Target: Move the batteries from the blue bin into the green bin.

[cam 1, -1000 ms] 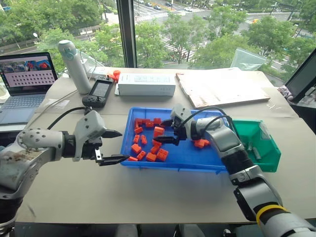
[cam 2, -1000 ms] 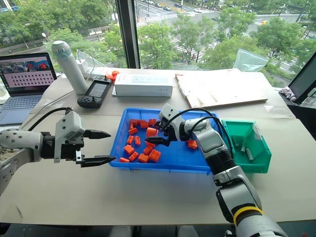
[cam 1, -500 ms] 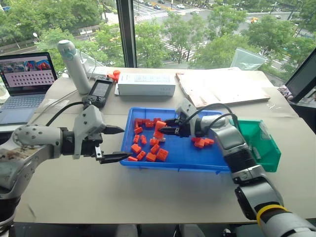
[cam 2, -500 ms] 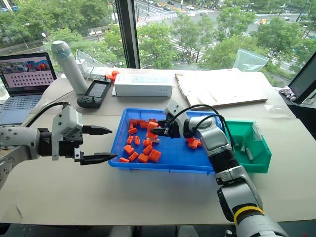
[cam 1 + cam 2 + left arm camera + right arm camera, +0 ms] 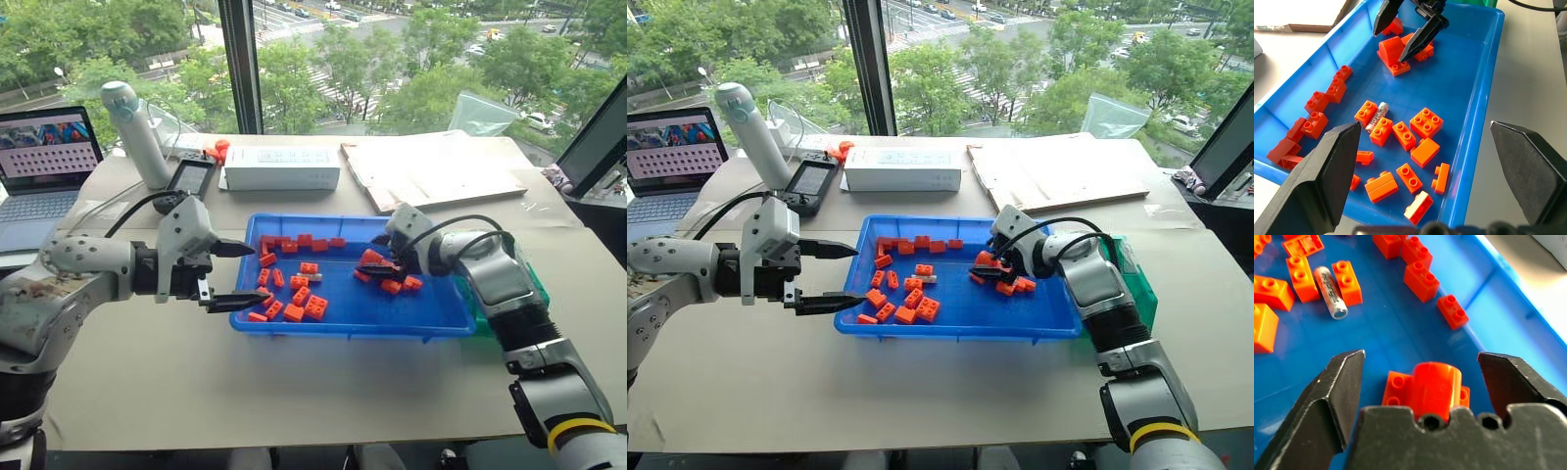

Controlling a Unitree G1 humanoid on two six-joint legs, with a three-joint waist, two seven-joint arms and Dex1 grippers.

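A: Setting: a beige bench (image 5: 323, 382) stands at a window over trees and a street. From left to right it carries a laptop (image 5: 44, 162), a white bottle (image 5: 137, 132), a black handheld device (image 5: 188, 181), a white oblong box (image 5: 279, 167), the blue bin (image 5: 446, 328) and, behind the right forearm, the green bin (image 5: 1134, 284).

B: Left tool status?

A: The left tool (image 5: 238, 277) hangs at the blue bin's left rim with its fingers spread wide and nothing between them.

B: Location of the batteries?

A: One battery (image 5: 1376, 116) is visible. It lies flat in the left-centre of the blue bin, touching orange bricks (image 5: 1400, 136) on both sides. Whether the green bin holds any cannot be told, as the arm covers most of it.

B: Right tool status?

A: The right tool (image 5: 376, 264) sits low in the right part of the blue bin, fingers wide apart and empty, straddling a cluster of orange bricks (image 5: 1432, 389). It is well apart from the battery.

B: Failure risks from this position?

A: Three, as judged.
1. Closing now would probably seize a brick, because bricks lie between the fingers.
2. On approach to the battery, the fingers could catch the adjoining bricks and lift them too, or roll the battery aside.
3. The battery is slim and smooth; an off-centre pinch could let it slip during transfer to the green bin.
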